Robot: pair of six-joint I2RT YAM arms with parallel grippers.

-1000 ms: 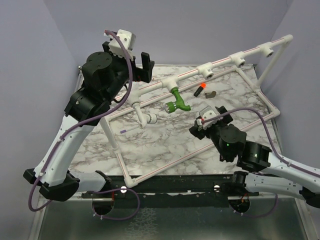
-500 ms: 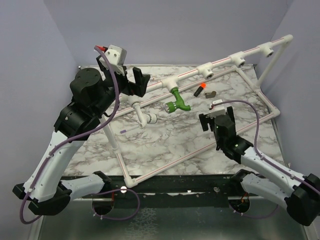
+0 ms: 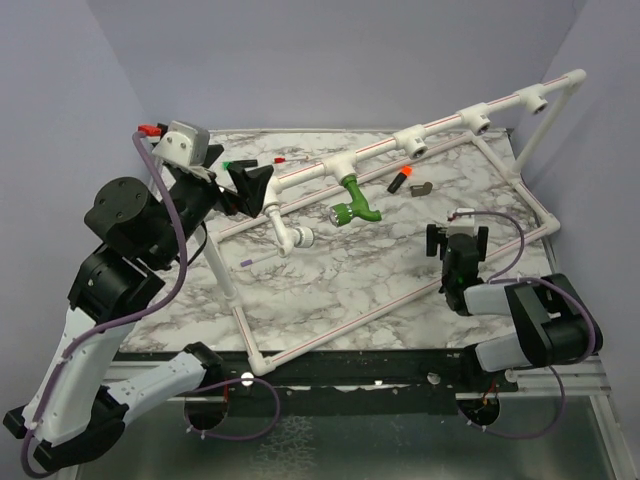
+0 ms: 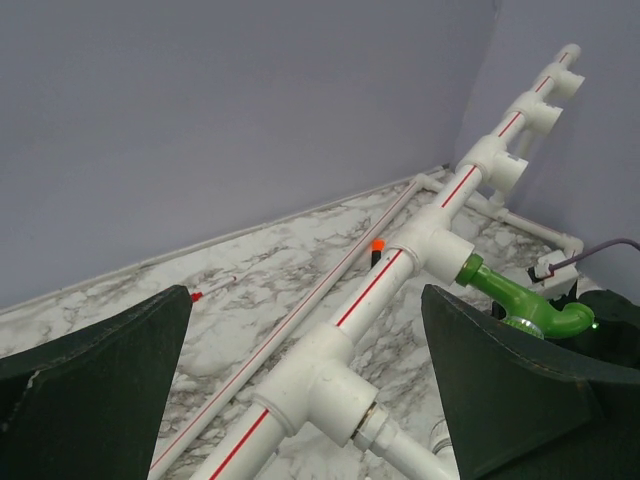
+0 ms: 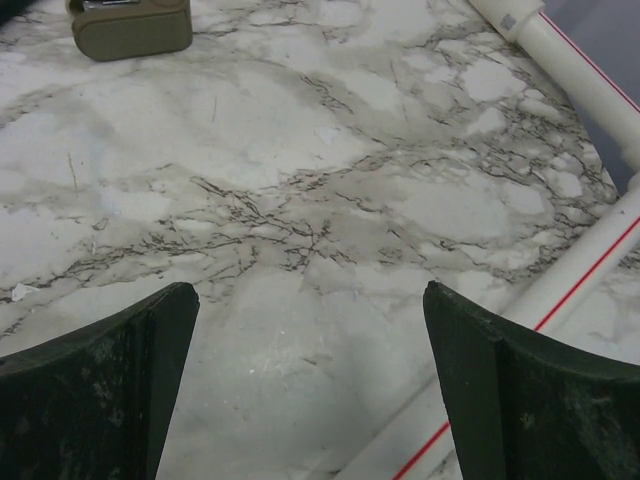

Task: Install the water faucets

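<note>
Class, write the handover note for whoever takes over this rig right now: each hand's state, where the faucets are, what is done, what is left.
Left hand: open, empty, facing the raised white pipe near its left end.
Right hand: open, empty, low over the marble table.
Done: one green faucet is joined to a tee on that pipe, spout hanging down; a white one is joined to the tee left of it.
Left: three tee sockets further right look empty. No loose faucet is in view, so locate the rest first.
</note>
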